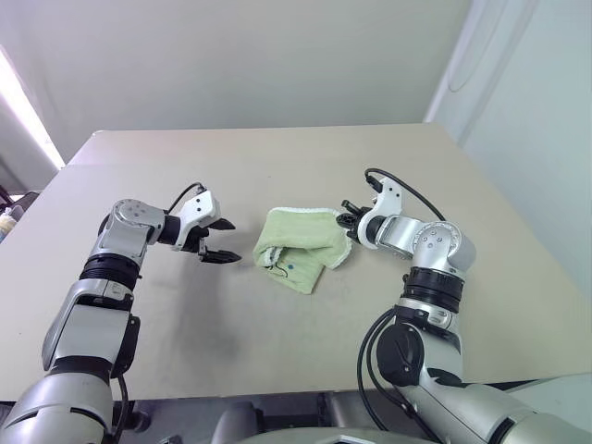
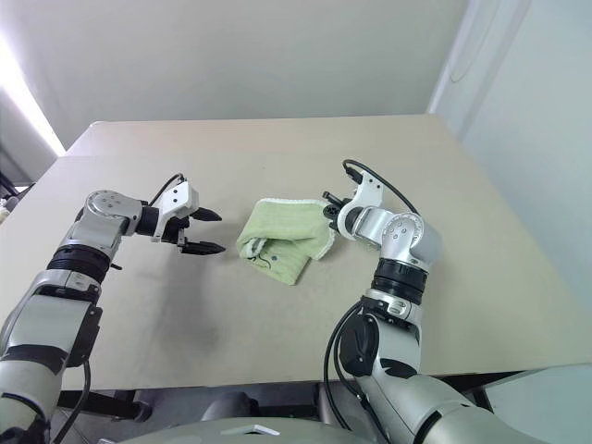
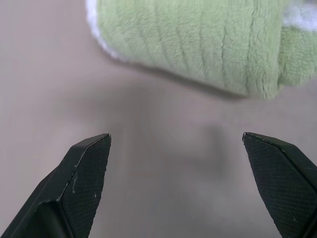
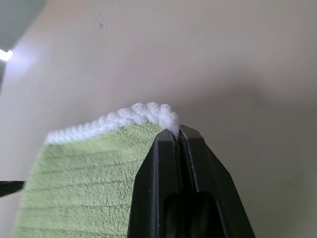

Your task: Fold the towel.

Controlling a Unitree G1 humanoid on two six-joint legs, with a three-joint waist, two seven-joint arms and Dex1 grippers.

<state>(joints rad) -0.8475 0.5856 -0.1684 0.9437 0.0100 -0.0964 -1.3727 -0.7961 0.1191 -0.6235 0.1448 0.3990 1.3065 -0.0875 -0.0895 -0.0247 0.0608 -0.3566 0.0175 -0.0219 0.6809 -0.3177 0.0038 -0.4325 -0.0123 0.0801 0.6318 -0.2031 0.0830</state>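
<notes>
Lying bunched and part-folded, the light-green towel point(image 1: 301, 248) has its white-edged corner pinched by the right tool point(image 4: 178, 133), left tool point(image 1: 222, 240) agape.

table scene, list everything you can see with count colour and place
towel: one, light green with whitish edging, rumpled and partly folded at the middle of the table between the two tools
table: one, beige, under the towel and both arms
wall: pale grey, behind the table
left tool: one, black fingers, open, beside the towel and apart from it
right tool: one, black fingers, shut on the towel's whitish edge at a corner
</notes>
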